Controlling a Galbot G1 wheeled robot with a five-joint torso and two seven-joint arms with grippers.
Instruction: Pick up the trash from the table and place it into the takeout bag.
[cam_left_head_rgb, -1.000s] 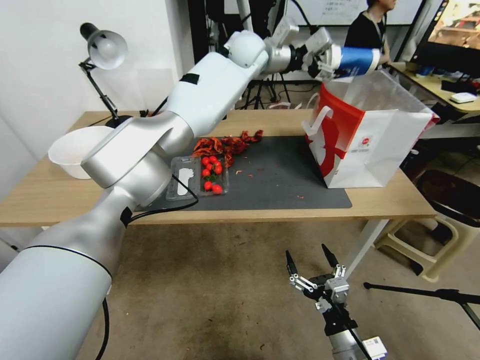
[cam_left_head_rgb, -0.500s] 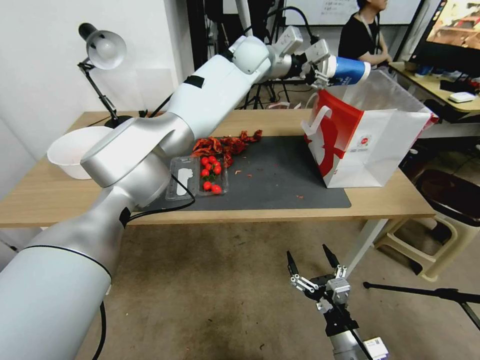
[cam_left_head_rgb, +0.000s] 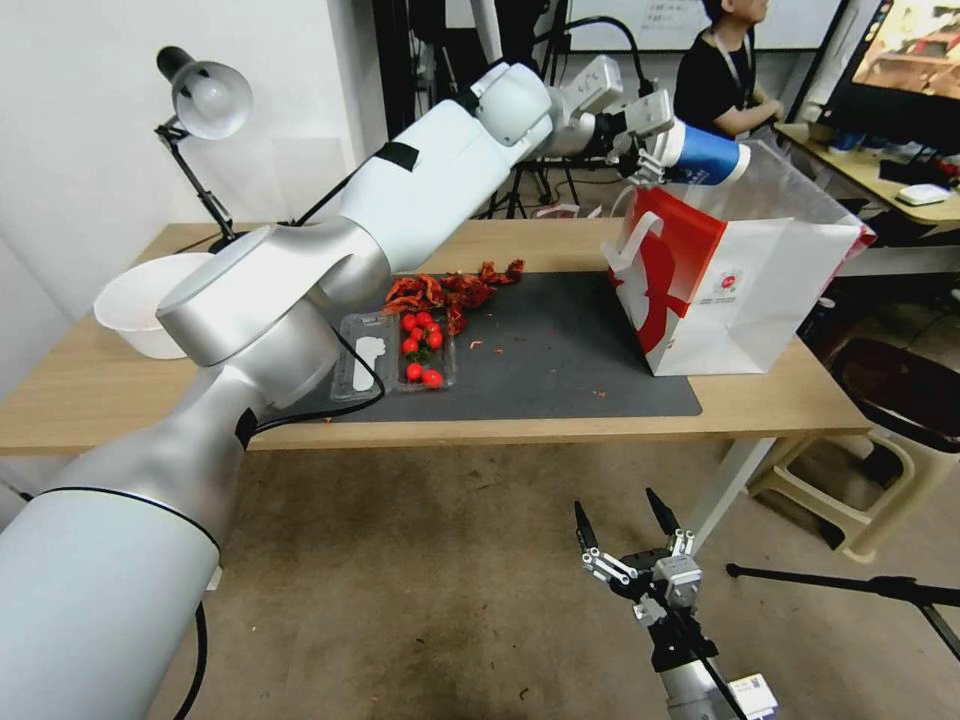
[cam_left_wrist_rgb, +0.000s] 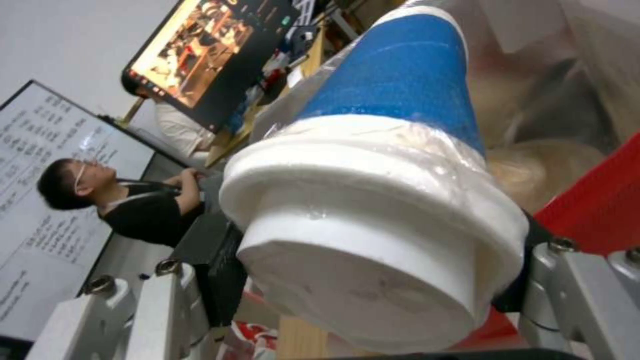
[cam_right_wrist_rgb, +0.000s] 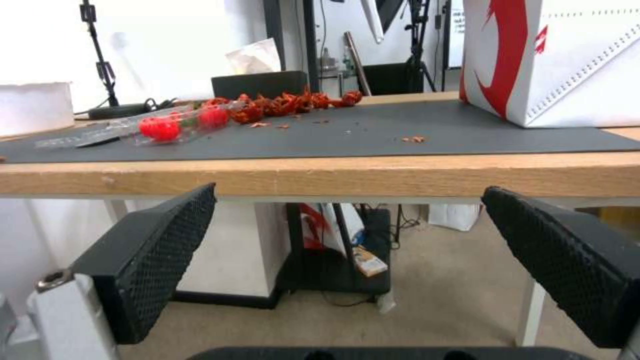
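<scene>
Head view | left gripper (cam_left_head_rgb: 655, 140) clenched on blue-white paper cup (cam_left_head_rgb: 705, 160) above white-and-red paper takeout bag's (cam_left_head_rgb: 760, 290) mouth | right gripper (cam_left_head_rgb: 625, 525) released, below bag | risk: cup clips rim, toppling bag

No legible text (whiteboard writing blurred)

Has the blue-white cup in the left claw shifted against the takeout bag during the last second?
Yes. The blue-white paper cup in the left claw has dipped toward the takeout bag opening.
</scene>
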